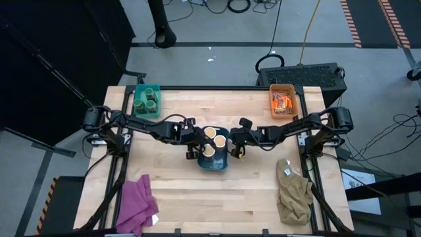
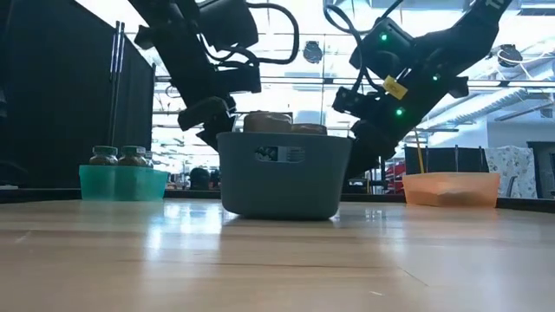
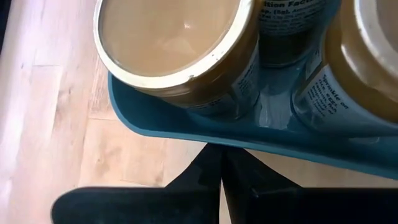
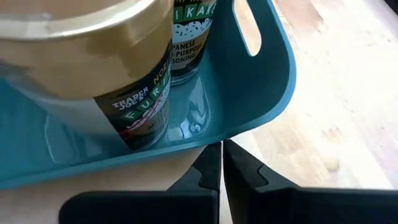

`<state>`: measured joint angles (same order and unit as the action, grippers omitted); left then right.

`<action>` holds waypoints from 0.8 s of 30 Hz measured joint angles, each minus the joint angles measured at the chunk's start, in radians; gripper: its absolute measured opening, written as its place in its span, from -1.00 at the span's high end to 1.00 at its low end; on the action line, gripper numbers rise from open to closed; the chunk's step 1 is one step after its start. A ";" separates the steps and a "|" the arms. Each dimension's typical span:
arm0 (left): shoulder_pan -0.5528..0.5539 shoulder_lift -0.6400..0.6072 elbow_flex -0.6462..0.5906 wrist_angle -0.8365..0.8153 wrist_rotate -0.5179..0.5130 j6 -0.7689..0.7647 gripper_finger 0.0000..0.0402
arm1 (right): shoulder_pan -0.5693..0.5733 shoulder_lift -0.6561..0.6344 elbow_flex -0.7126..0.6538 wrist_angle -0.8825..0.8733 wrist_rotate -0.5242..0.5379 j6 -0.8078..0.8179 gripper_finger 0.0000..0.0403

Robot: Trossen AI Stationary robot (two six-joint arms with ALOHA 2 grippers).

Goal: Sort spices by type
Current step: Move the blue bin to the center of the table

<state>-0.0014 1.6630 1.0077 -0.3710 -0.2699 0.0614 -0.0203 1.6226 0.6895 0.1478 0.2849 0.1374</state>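
Standing at the centre of the frame in the high view, the blue bin (image 1: 214, 161) holds three cream-topped jars (image 1: 210, 132), with the left gripper (image 1: 191, 151) clenched and empty just beside the bin's left wall and the right gripper (image 1: 235, 151) likewise clenched on nothing just beside its right wall. Green jars (image 1: 147, 100) fill the green bin (image 1: 137, 112) at the table's (image 1: 217, 204) upper left, orange packets (image 1: 281, 102) lie in the orange bin (image 1: 272, 99) at its upper right, and a purple cloth (image 1: 135, 204) and a khaki cloth (image 1: 293, 194) lie at the lower left and lower right.
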 joint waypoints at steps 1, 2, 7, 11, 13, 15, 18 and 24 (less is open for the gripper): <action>0.005 0.000 0.000 0.000 0.000 0.000 0.95 | -0.003 0.000 0.000 0.000 -0.001 -0.004 1.00; 0.009 0.000 0.000 0.000 0.000 0.000 0.95 | -0.007 0.000 0.000 0.000 -0.003 -0.008 1.00; 0.027 0.000 0.000 0.001 -0.001 -0.001 0.95 | -0.025 0.000 0.000 0.000 -0.003 -0.023 1.00; 0.026 0.000 0.000 -0.001 -0.005 -0.003 0.95 | -0.025 -0.010 0.001 -0.028 -0.003 -0.023 1.00; 0.019 -0.008 0.000 -0.010 -0.011 -0.004 0.95 | -0.021 -0.023 0.001 -0.048 -0.003 -0.016 1.00; 0.009 -0.018 0.002 -0.021 -0.020 -0.004 0.95 | -0.015 -0.050 0.001 -0.079 -0.001 -0.010 1.00; -0.004 -0.043 0.002 -0.036 -0.027 -0.004 0.95 | -0.007 -0.093 0.001 -0.103 0.005 -0.008 1.00; -0.021 -0.106 0.003 -0.056 -0.061 -0.029 0.95 | 0.012 -0.171 0.003 -0.135 0.031 -0.001 1.00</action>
<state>-0.0219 1.5573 1.0103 -0.4271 -0.3312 0.0326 -0.0081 1.4519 0.6926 0.0131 0.3157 0.1368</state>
